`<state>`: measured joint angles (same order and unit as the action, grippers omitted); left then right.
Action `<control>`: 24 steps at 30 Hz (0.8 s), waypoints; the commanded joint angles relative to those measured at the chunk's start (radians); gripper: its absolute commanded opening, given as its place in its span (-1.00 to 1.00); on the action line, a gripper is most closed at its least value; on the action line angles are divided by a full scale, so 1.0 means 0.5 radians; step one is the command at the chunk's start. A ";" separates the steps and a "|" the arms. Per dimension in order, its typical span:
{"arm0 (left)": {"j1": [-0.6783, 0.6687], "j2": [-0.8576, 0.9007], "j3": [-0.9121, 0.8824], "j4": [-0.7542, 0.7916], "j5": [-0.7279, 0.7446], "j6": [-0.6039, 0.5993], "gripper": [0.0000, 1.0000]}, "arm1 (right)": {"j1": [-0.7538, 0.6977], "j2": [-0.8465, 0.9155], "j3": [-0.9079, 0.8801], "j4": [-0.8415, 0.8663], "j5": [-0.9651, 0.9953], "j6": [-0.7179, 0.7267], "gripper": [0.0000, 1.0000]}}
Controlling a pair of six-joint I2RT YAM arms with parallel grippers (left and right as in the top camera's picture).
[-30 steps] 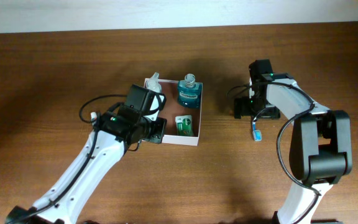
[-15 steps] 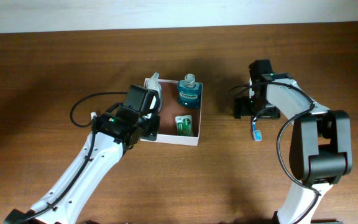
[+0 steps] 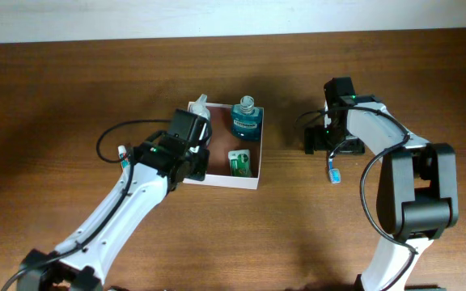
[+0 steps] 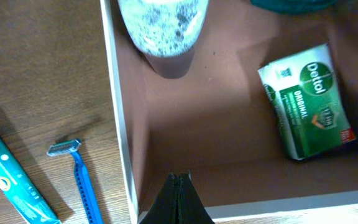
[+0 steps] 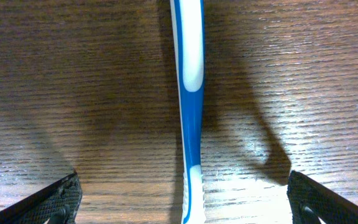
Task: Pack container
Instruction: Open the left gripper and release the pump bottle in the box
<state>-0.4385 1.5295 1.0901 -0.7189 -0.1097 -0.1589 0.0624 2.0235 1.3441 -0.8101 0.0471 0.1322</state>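
The container (image 3: 225,183) stands near the middle of the table (image 3: 71,89), on the side of the left arm. Inside it are a teal mouthwash bottle (image 3: 247,120), a green soap (image 4: 306,102) and a speckled white bottle (image 4: 163,25). The left gripper (image 4: 179,198) hangs over the brown floor with its fingers pressed together and nothing between them. A blue razor (image 4: 79,180) and a toothpaste tube (image 4: 11,180) lie outside, just beside the thin white wall. If this gripper goes for them, I think a finger can catch the wall and push the whole box (it looks light), and the upright mouthwash bottle may fall. The right gripper (image 5: 185,202) is spread wide over a blue toothbrush (image 5: 189,112) that lies flat on the wood. The handle is thin and low, so the fingers may scrape the table or slide over it when closing.
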 commanded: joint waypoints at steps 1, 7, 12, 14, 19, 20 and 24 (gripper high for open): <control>-0.012 0.041 0.005 -0.002 -0.022 -0.018 -0.99 | 0.004 0.084 -0.069 -0.007 0.063 -0.002 0.97; -0.012 0.043 0.005 -0.042 -0.022 -0.018 -0.99 | 0.004 0.084 -0.069 -0.007 0.063 -0.002 0.97; -0.012 0.055 0.005 -0.053 -0.022 -0.018 -0.99 | 0.004 0.084 -0.069 -0.007 0.063 -0.002 0.97; -0.012 0.055 0.005 -0.053 -0.022 -0.018 -0.99 | 0.004 0.084 -0.069 -0.007 0.063 -0.002 0.97; -0.012 0.065 0.005 -0.053 -0.023 -0.017 -0.99 | 0.004 0.084 -0.069 -0.007 0.063 -0.002 0.97; -0.012 0.074 0.005 -0.053 -0.022 -0.017 -1.00 | 0.004 0.084 -0.069 -0.007 0.063 -0.002 0.97; -0.012 0.118 0.005 -0.061 -0.022 -0.018 -0.99 | 0.004 0.084 -0.069 -0.007 0.063 -0.002 0.97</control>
<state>-0.4385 1.5551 1.0901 -0.7448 -0.1097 -0.1585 0.0620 2.0235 1.3441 -0.8101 0.0471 0.1310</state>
